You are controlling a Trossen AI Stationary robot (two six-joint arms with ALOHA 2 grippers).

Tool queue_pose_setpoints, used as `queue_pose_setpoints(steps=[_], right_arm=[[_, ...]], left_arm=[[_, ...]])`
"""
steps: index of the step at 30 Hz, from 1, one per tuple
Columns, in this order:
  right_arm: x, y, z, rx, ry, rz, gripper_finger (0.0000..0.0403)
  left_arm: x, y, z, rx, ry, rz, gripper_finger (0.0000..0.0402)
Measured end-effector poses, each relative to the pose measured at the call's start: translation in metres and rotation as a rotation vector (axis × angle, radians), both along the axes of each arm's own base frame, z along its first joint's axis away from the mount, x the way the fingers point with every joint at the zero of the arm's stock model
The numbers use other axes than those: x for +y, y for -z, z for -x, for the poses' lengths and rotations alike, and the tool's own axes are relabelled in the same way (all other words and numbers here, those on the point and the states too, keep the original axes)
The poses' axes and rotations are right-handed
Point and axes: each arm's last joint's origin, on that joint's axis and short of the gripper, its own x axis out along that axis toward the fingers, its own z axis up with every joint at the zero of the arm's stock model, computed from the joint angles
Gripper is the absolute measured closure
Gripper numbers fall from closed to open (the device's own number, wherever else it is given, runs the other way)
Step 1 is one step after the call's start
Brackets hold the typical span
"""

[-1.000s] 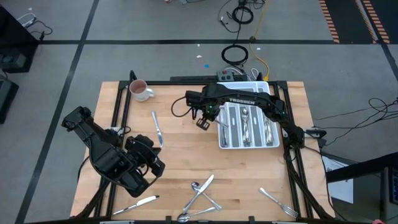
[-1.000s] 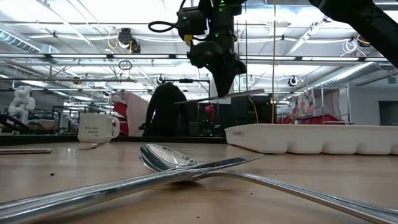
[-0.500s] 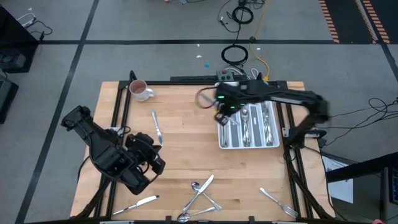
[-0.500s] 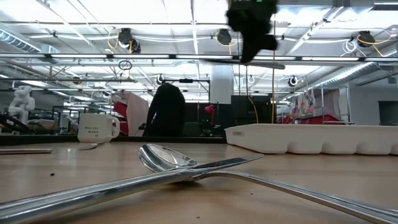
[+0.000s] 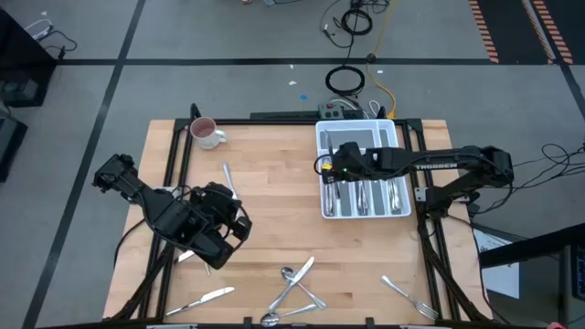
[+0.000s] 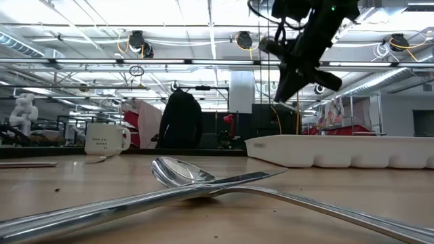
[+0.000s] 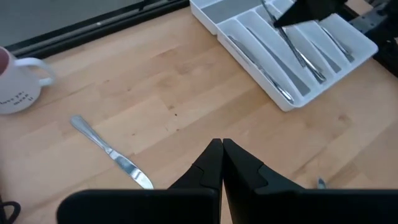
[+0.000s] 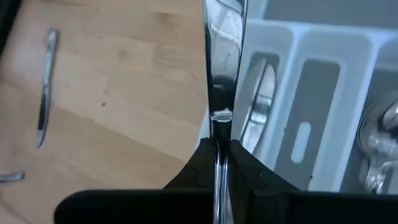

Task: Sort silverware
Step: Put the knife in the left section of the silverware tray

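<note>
Robotics lab or industrial test hall, not home. Wooden table (image 5: 274,183) on black metal frame, standing on grey concrete floor (image 5: 228,32) marked with black tape lines. Loose cables (image 5: 352,18) and coiled cord at 12 o'clock beyond table; orange-black hazard striping (image 5: 489,27) at 1 o'clock. Low view: high open ceiling with strip lights (image 6: 135,10), exposed trusses (image 6: 102,64), hanging cable reels, metal racks (image 6: 352,112), white humanoid robot figure (image 6: 24,112) at far side of hall.
</note>
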Motion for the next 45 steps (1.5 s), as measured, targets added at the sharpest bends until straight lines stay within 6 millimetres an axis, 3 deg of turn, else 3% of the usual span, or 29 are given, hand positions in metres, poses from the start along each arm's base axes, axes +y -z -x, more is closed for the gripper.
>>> queue_pose_setpoints(steps=[11,20,29,34,39,45], right_arm=[[0.014,0.054,-0.007,0.027,0.066,-0.101,0.0403],[0.015,0.064,-0.013,0.023,0.049,-0.141,0.0403],[0.016,0.091,-0.023,0.078,0.042,-0.217,0.0403],[0.016,0.096,-0.024,0.09,0.064,-0.232,0.0402],[0.016,0.096,-0.024,0.103,0.02,-0.213,0.0377],[0.02,0.089,-0.025,0.118,-0.142,-0.212,0.031]], left_arm=[[0.004,0.0,-0.002,0.002,-0.016,-0.001,0.0389],[0.004,0.0,-0.002,0.008,-0.009,-0.006,0.0389],[0.004,0.0,-0.002,0.016,0.001,-0.012,0.0389],[0.004,0.0,-0.002,0.016,0.002,-0.012,0.0389],[0.004,0.0,-0.002,0.031,0.016,-0.011,0.0389],[0.005,0.0,-0.003,0.066,0.051,-0.028,0.0389]])
